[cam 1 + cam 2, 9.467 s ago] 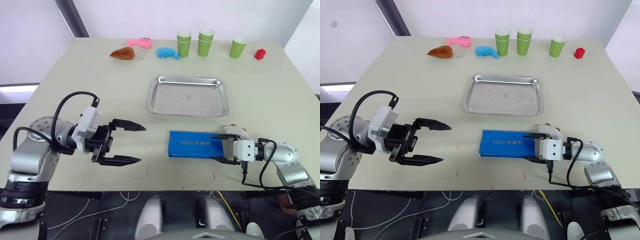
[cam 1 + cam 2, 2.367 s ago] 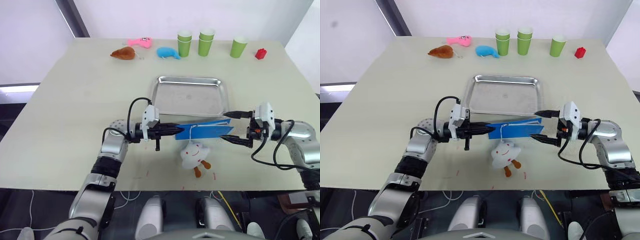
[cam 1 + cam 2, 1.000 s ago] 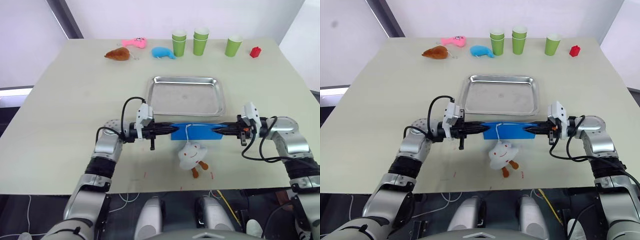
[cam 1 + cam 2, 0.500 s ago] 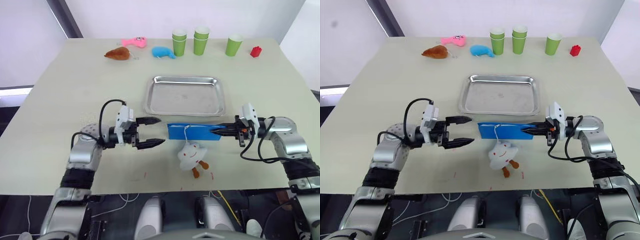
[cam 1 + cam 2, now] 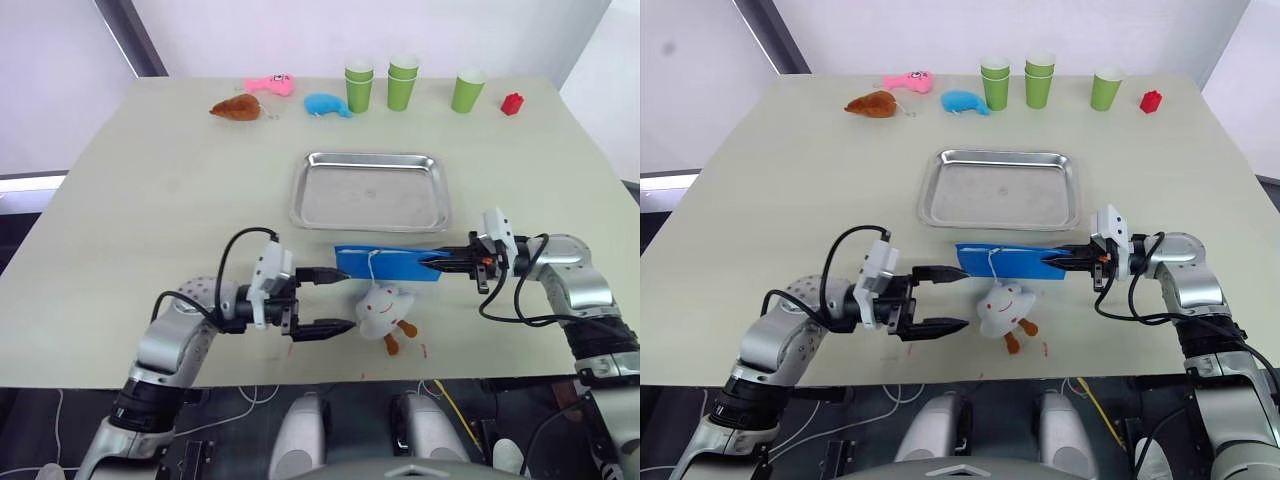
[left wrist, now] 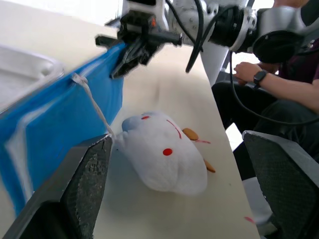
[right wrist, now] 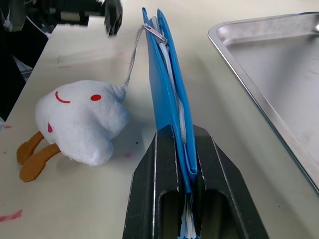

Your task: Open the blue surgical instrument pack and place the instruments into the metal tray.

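Near the front edge of the tabletop [image 5: 120, 180], the left pincer [image 5: 325, 299] gapes open beside a white plush charm [image 5: 385, 311] tied to the zipper. Just beyond, the blue surgical instrument pack [image 5: 385, 265] stands on edge, long axis running left to right, its right end clamped in the right pincer [image 5: 432, 263]. Farther off, the metal tray [image 5: 370, 191] holds nothing; no instruments are out, so unzipping and transfer remain.

On the pale counter [image 5: 150, 170] a white plush toy [image 5: 383, 308] with orange feet lies near the front edge, while along the far edge stand three groups of green cups [image 5: 405, 82], a red block [image 5: 512, 103], a blue whale toy [image 5: 328, 104], a pink toy [image 5: 270, 85] and a brown toy [image 5: 238, 107].
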{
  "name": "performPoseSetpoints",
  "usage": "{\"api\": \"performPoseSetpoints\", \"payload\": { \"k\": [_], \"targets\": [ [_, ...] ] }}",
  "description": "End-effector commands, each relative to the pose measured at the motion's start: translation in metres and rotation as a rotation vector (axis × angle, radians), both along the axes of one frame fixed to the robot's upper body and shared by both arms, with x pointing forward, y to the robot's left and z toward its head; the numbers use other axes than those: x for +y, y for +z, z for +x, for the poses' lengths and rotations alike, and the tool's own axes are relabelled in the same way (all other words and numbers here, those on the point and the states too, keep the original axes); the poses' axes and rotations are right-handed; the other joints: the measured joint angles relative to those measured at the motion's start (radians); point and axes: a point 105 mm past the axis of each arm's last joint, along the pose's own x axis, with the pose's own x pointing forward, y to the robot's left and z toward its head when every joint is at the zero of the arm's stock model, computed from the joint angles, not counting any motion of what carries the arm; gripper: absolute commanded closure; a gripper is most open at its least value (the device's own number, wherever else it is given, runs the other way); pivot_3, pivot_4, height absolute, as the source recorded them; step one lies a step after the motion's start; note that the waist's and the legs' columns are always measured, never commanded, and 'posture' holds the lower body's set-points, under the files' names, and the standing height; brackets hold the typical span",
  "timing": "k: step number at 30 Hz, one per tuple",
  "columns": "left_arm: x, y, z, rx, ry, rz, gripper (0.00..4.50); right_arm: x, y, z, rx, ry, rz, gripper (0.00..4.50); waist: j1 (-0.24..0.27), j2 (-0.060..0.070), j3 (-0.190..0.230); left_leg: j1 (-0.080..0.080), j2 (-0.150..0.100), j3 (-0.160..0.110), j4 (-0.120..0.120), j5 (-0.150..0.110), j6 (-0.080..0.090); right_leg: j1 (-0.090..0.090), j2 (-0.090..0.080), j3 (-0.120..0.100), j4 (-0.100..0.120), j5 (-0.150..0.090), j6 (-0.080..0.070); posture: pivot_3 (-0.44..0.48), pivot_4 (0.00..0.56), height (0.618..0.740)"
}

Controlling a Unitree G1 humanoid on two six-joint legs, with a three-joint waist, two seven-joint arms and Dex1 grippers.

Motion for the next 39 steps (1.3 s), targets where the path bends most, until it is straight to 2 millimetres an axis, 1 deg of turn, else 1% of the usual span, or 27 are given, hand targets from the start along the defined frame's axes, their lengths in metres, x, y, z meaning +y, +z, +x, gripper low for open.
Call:
{"api": "performPoseSetpoints", "payload": {
  "k": [1, 3, 9, 12, 13, 16, 17, 18, 19, 20, 21, 22, 23, 28, 31, 33, 39],
  "targets": [
    [-0.01, -0.006, -0.004, -0.025, -0.002, 0.024, 0.04, 0.001, 0.009, 0.003, -0.04, 0.005, 0.002, 4.5, 0.001, 0.0, 0.0, 0.0, 0.0, 0.0, 0.0, 0.0, 0.0, 0.0, 0.0, 0.0, 0.0, 0.0, 0.0, 0.0, 0.15, 0.739],
    [-0.016, -0.016, -0.003, -0.024, 0.004, 0.039, 0.04, 0.001, 0.009, 0.004, -0.044, 0.005, -0.001, 4.5, 0.001, 0.0, 0.0, 0.0, 0.0, 0.0, 0.0, 0.0, 0.0, 0.0, 0.0, 0.0, 0.0, 0.0, 0.0, 0.0, 0.15, 0.739],
    [-0.022, -0.033, 0.001, -0.031, 0.012, 0.065, 0.04, 0.002, 0.009, 0.004, -0.051, 0.01, -0.01, 4.5, 0.001, 0.0, 0.0, 0.001, 0.0, 0.001, 0.0, 0.0, 0.0, 0.0, 0.0, 0.0, 0.0, 0.0, 0.0, 0.0, 0.15, 0.739],
    [-0.028, -0.035, 0.004, -0.026, 0.019, 0.042, 0.87, 0.003, 0.01, 0.003, -0.053, 0.012, -0.011, 4.5, 0.001, 0.0, 0.0, 0.001, 0.0, 0.001, 0.0, 0.0, 0.0, 0.0, 0.0, 0.001, 0.0, 0.0, 0.0, 0.0, 0.15, 0.739],
    [-0.029, -0.035, 0.004, -0.024, 0.023, 0.033, 1.43, 0.003, 0.01, 0.003, -0.054, 0.012, -0.012, 4.5, 0.001, 0.0, 0.0, 0.001, 0.0, 0.001, 0.0, 0.0, 0.0, 0.0, 0.0, 0.001, 0.0, 0.0, 0.0, 0.0, 0.15, 0.739],
    [-0.029, -0.033, 0.007, -0.031, 0.043, 0.011, 2.78, 0.002, 0.01, 0.003, -0.055, 0.011, -0.014, 4.5, 0.001, 0.0, 0.0, 0.001, 0.0, 0.001, 0.0, 0.0, 0.0, 0.0, 0.0, 0.001, 0.0, 0.0, 0.0, 0.0, 0.15, 0.739],
    [-0.028, -0.03, 0.009, -0.031, 0.057, -0.005, 2.95, 0.002, 0.01, 0.003, -0.055, 0.011, -0.015, 4.5, 0.001, 0.0, 0.0, 0.001, 0.0, 0.001, 0.0, 0.0, 0.0, 0.0, 0.0, 0.001, 0.0, 0.0, 0.0, 0.0, 0.15, 0.739],
    [-0.026, -0.028, 0.01, -0.031, 0.065, -0.015, 3.45, 0.001, 0.01, 0.003, -0.055, 0.01, -0.016, 4.5, 0.001, 0.0, 0.0, 0.001, 0.0, 0.001, 0.0, 0.0, 0.0, 0.0, 0.0, 0.001, 0.0, 0.0, 0.0, 0.0, 0.15, 0.739],
    [-0.025, -0.026, 0.011, -0.034, 0.07, -0.019, 3.61, 0.001, 0.01, 0.003, -0.054, 0.01, -0.017, 4.5, 0.001, 0.0, 0.0, 0.001, 0.0, 0.001, 0.0, 0.0, 0.0, 0.0, 0.0, 0.001, 0.0, 0.0, 0.0, 0.0, 0.15, 0.739],
    [-0.023, -0.025, 0.011, -0.039, 0.071, -0.016, 4.23, 0.001, 0.009, 0.003, -0.054, 0.009, -0.017, 4.5, 0.001, 0.0, 0.0, 0.001, 0.0, 0.001, 0.0, 0.0, 0.0, 0.0, 0.0, 0.001, 0.0, 0.0, 0.0, 0.0, 0.15, 0.739],
    [-0.02, -0.024, 0.011, -0.044, 0.07, -0.011, 4.22, 0.001, 0.009, 0.003, -0.054, 0.008, -0.018, 4.5, 0.001, 0.0, 0.0, 0.001, 0.0, 0.001, 0.0, 0.0, 0.0, 0.0, 0.0, 0.001, 0.0, 0.0, 0.0, 0.0, 0.15, 0.739],
    [-0.016, -0.021, 0.011, -0.049, 0.072, -0.008, 4.42, 0.001, 0.009, 0.003, -0.054, 0.008, -0.018, 4.5, 0.001, 0.0, 0.0, 0.001, 0.0, 0.001, 0.0, 0.0, 0.0, 0.0, 0.0, 0.001, 0.0, 0.0, 0.0, 0.0, 0.15, 0.739],
    [-0.013, -0.018, 0.011, -0.051, 0.076, -0.008, 4.49, 0.001, 0.009, 0.003, -0.054, 0.008, -0.018, 4.5, 0.001, 0.0, 0.0, 0.001, 0.0, 0.001, 0.0, 0.0, 0.0, 0.0, 0.0, 0.001, 0.0, 0.0, 0.0, 0.0, 0.15, 0.739],
    [0.031, -0.001, 0.018, -0.049, 0.134, 0.049, 4.49, 0.0, 0.008, 0.003, -0.053, 0.003, -0.016, 4.5, 0.0, 0.0, 0.0, 0.001, 0.0, 0.001, 0.0, 0.0, 0.0, 0.0, 0.0, 0.0, 0.0, 0.0, 0.0, 0.0, 0.15, 0.739],
    [0.049, 0.004, 0.02, -0.055, 0.161, 0.092, 4.49, 0.001, 0.008, 0.003, -0.052, 0.003, -0.014, 4.5, 0.0, 0.0, 0.0, 0.001, 0.0, 0.001, 0.0, 0.0, 0.0, 0.0, 0.0, 0.001, 0.0, 0.0, 0.0, 0.0, 0.15, 0.739],
    [0.062, 0.01, 0.026, -0.067, 0.196, 0.115, 4.49, 0.002, 0.008, 0.003, -0.051, 0.005, -0.011, 4.5, 0.0, 0.0, 0.0, 0.001, 0.0, 0.001, 0.0, 0.0, 0.0, 0.0, 0.0, 0.001, 0.0, 0.0, 0.0, 0.0, 0.15, 0.739],
    [0.091, 0.018, 0.039, -0.096, 0.27, 0.189, 4.49, 0.003, 0.007, 0.003, -0.052, 0.007, -0.007, 4.5, -0.001, 0.0, 0.0, 0.001, 0.0, 0.001, 0.0, 0.0, 0.0, 0.0, 0.0, 0.0, 0.001, 0.0, 0.0, 0.0, 0.15, 0.739]
  ]
}}
